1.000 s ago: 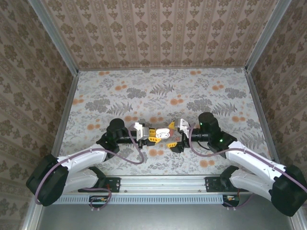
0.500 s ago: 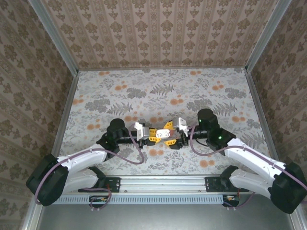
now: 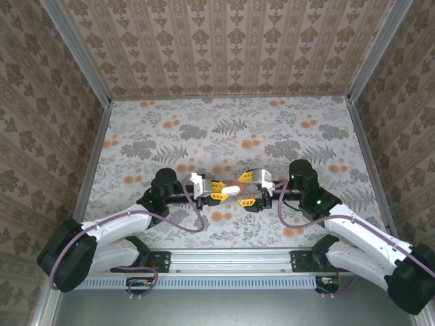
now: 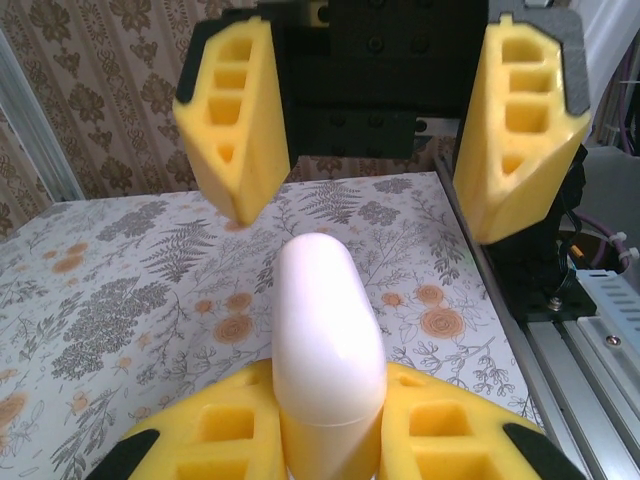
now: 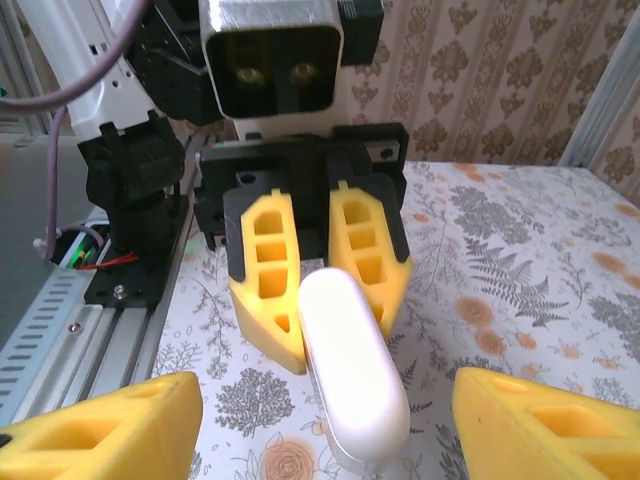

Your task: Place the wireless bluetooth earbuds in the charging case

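From above, you see the two arms pointing at each other near the front middle of the flowered table (image 3: 285,129). The left gripper (image 3: 219,190) holds the white charging case (image 3: 232,189), and the right gripper (image 3: 247,189) faces it from the other side. In this view the case is only a small white oblong. You can tell that its free end reaches about to the tips of the right fingers, but not how the grip sits.

The right wrist view gives you the grip. The two yellow fingers of the left gripper are closed on the case from both sides and clamp its far end. The rest of the case sticks out toward the camera, a little slanted. The right gripper's own fingers stand at the lower corners, wide apart, and there is a clear gap between each of them and the case.

The left wrist view gives you the opposite side. The case rises from between the left fingers at the bottom edge, smooth and rounded, with a faint line across it near the grip. Behind it the right jaws hang open and do not touch it. The table pattern lies well below the case, so it is held off the surface.
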